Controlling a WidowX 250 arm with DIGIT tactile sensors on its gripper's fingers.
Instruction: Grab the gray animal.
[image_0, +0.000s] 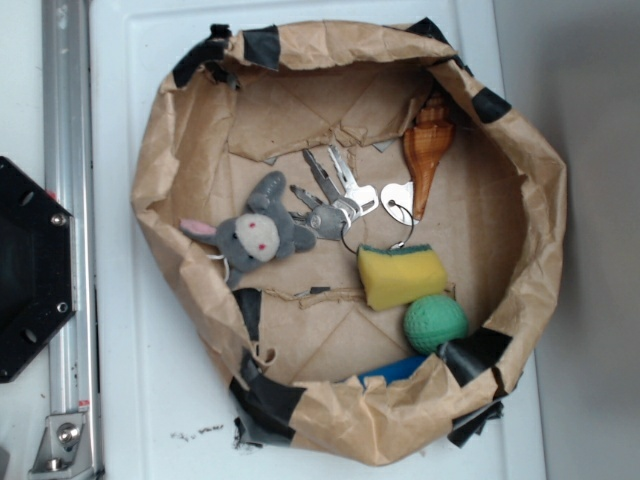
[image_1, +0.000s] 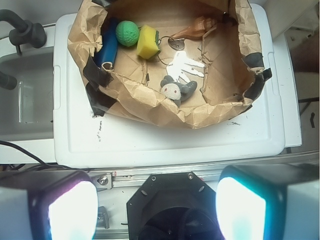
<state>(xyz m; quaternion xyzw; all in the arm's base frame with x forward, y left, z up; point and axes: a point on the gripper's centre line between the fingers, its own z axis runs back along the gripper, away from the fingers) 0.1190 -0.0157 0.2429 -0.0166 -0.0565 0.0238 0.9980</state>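
1. My gripper (image_1: 157, 205) is open: both fingers (image_1: 72, 207) sit wide apart at the bottom of the wrist view, holding nothing, well short of the paper bin.
2. The gray animal (image_0: 255, 232) lies inside the brown paper bin (image_0: 540, 190), near its left wall in the exterior view.
3. Its long axis runs roughly left to right there. One pink-lined ear points left toward the wall, a leg up and right; the body trails right, touching the bunch of keys (image_0: 340, 195).
4. Its pale face with pink eyes is turned upward.
5. Well apart from it: yellow sponge (image_0: 400, 275), green ball (image_0: 435, 322), seashell (image_0: 428, 150), a partly hidden blue object (image_0: 390, 371).
6. The bin rests on a white surface (image_0: 130, 400).
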